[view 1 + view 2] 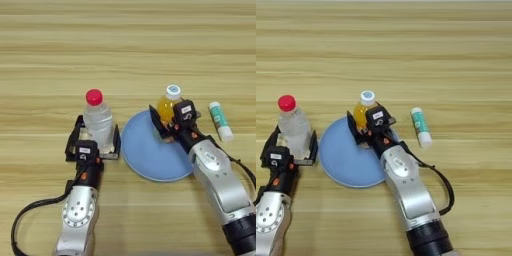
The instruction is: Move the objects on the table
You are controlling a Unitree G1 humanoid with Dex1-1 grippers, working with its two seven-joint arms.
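Bottles (98, 120) (169, 103) stand upright, one within the open left pincer (94, 140) and one within the opening right pincer (172, 120).

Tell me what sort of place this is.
Probably a robot manipulation test bench, not a home: a bare wooden table holding a few props, a blue plate, two small bottles and a glue stick, with both grippers around the bottles.

Light-blue round plate (145, 155) lies flat, approx centre of view, toward the near edge. White-and-green glue stick (220, 120) lies on its side, right of plate, near it but not touching, white cap end pointing toward the near edge, slightly angled.
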